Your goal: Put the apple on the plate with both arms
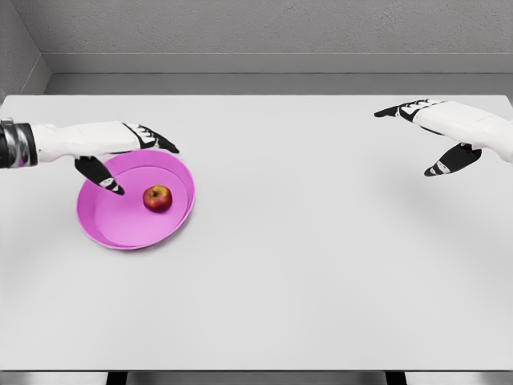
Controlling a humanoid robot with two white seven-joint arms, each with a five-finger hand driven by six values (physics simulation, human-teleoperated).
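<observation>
apple [158,197] lies in pink plate [112,233] | left hand [120,152] released (above plate's rim) | right hand [437,132] released, over bench [321,265]

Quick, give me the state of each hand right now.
Left hand: open, holding nothing, over the pink plate with the apple on it.
Right hand: open, holding nothing.

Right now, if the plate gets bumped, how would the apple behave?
The apple is round and sits loose, so it would probably roll. The pink plate has a raised rim, likely enough to stop it. The left robot hand hovers open over the plate's far edge, not holding it.
</observation>
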